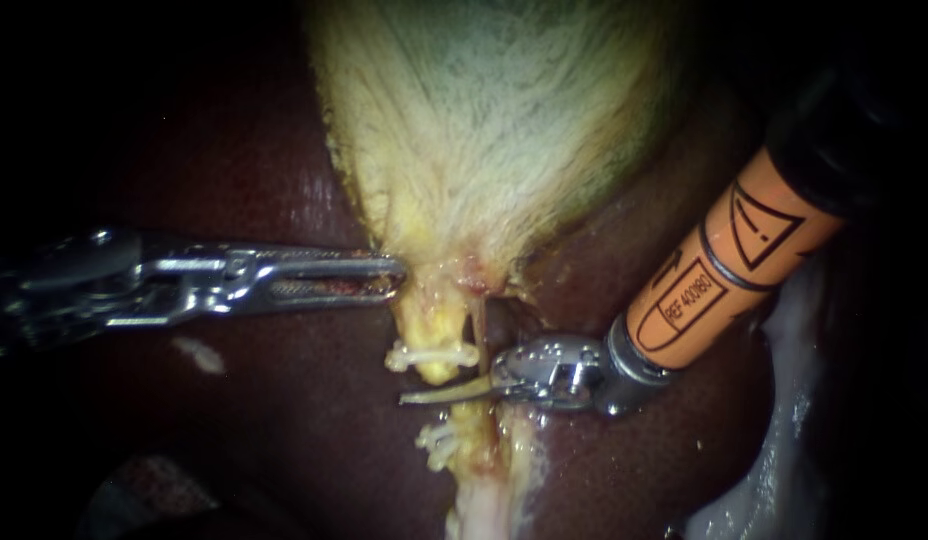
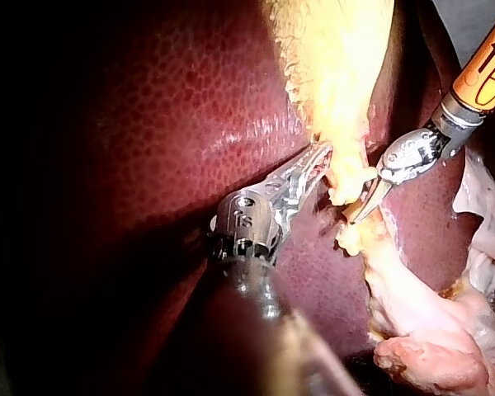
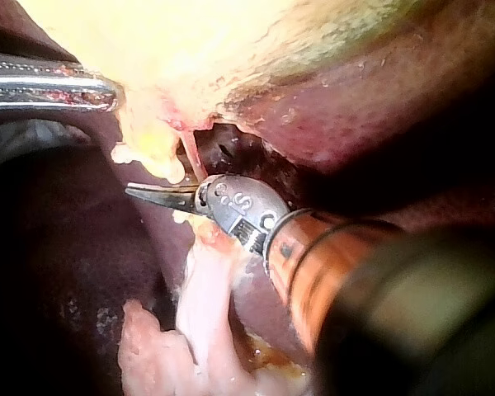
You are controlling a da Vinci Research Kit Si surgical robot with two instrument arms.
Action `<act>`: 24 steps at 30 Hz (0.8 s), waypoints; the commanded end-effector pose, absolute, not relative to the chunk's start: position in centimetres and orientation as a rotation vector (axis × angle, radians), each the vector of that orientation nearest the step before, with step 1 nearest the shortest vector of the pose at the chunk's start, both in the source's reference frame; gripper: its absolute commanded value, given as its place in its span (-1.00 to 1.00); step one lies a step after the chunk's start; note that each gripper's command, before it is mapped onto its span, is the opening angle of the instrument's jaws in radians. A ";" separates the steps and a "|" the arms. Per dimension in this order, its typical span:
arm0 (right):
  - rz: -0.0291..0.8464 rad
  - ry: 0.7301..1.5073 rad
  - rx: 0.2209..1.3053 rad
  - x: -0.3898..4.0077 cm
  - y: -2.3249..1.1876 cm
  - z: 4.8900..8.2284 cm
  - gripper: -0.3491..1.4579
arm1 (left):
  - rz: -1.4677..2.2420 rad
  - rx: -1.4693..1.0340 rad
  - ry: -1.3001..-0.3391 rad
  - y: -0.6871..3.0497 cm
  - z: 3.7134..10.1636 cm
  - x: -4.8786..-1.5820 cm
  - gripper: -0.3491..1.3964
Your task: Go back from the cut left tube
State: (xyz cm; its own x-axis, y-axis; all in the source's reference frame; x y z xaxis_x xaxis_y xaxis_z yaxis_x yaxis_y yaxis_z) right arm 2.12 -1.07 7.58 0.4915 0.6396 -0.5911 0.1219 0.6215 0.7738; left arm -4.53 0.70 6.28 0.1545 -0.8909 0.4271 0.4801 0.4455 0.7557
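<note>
The pale yellow-green gallbladder (image 1: 484, 130) narrows to a yellow neck. My left instrument (image 1: 396, 278) comes in from the left, its jaws shut on the edge of that neck (image 2: 318, 161). Below it the left tube is cut in two. The upper stump (image 1: 431, 345) carries a white clip (image 1: 434, 355), and the lower stump (image 1: 464, 440) has white clips (image 1: 436, 442) too. My right instrument (image 1: 416, 398), with an orange shaft, holds its thin curved blades shut in the gap between the stumps (image 3: 140, 194).
Dark red liver (image 1: 284, 430) surrounds the site. A thin reddish strand (image 1: 479, 330) runs from the neck down behind the right instrument's wrist. Pale loose tissue (image 1: 784, 440) lies at the lower right, and pinkish tissue (image 3: 206, 322) lies under the right instrument.
</note>
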 end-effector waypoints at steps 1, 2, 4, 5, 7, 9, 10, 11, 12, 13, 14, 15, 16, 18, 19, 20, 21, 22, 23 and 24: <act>0.367 1.034 0.869 2.12 -1.07 7.58 -0.24 | -1.045 0.509 -0.984 0.70 6.28 -4.53 -1.00; 0.367 1.034 0.869 2.12 -1.07 7.58 -0.16 | -1.045 0.509 -0.984 0.70 6.29 -4.53 -1.00; 0.367 1.034 0.869 2.13 -1.07 7.58 -0.03 | -1.045 0.509 -0.984 0.70 6.29 -4.53 -1.00; 0.369 1.034 0.866 2.13 -1.07 7.58 0.02 | -1.045 0.509 -0.984 0.70 6.29 -4.52 -1.00; 0.371 1.034 0.864 2.13 -1.07 7.58 0.10 | -1.045 0.509 -0.984 0.70 6.29 -4.52 -1.00; 0.371 1.034 0.863 2.13 -1.07 7.58 0.12 | -1.045 0.509 -0.984 0.70 6.29 -4.52 -1.00; 0.371 1.034 0.863 2.13 -1.07 7.58 0.13 | -1.045 0.509 -0.984 0.70 6.29 -4.52 -1.00; 0.371 1.034 0.863 2.13 -1.07 7.58 0.13 | -1.045 0.509 -0.984 0.70 6.29 -4.52 -1.00; 0.371 1.034 0.863 2.13 -1.07 7.58 0.15 | -1.044 0.509 -0.984 0.70 6.29 -4.52 -1.00; 0.371 1.034 0.864 2.13 -1.07 7.58 0.15 | -1.044 0.509 -0.984 0.70 6.29 -4.52 -1.00; 0.371 1.034 0.864 2.13 -1.07 7.58 0.15 | -1.044 0.509 -0.984 0.71 6.29 -4.52 -1.00; 0.371 1.034 0.864 2.13 -1.07 7.57 0.15 | -1.044 0.509 -0.984 0.71 6.29 -4.52 -1.00; 0.370 1.034 0.864 2.12 -1.08 7.57 0.15 | -1.044 0.509 -0.984 0.71 6.29 -4.52 -1.00; 0.369 1.034 0.865 2.11 -1.09 7.55 0.15 | -1.044 0.510 -0.984 0.71 6.29 -4.51 -1.00; 0.368 1.034 0.866 2.11 -1.10 7.53 0.15 | -1.044 0.510 -0.984 0.71 6.30 -4.51 -1.00; 0.366 1.035 0.867 2.10 -1.12 7.51 0.17 | -1.044 0.510 -0.984 0.71 6.30 -4.51 -1.00; 0.365 1.035 0.868 2.10 -1.13 7.48 0.19 | -1.044 0.510 -0.984 0.72 6.30 -4.51 -1.00; 0.363 1.035 0.869 2.10 -1.15 7.45 0.21 | -1.043 0.511 -0.984 0.72 6.31 -4.50 -1.00; 0.361 1.035 0.871 2.09 -1.17 7.42 0.21 | -1.043 0.511 -0.984 0.72 6.31 -4.50 -1.00; 0.361 1.035 0.870 2.08 -1.19 7.38 0.21 | -1.043 0.511 -0.984 0.73 6.31 -4.49 -1.00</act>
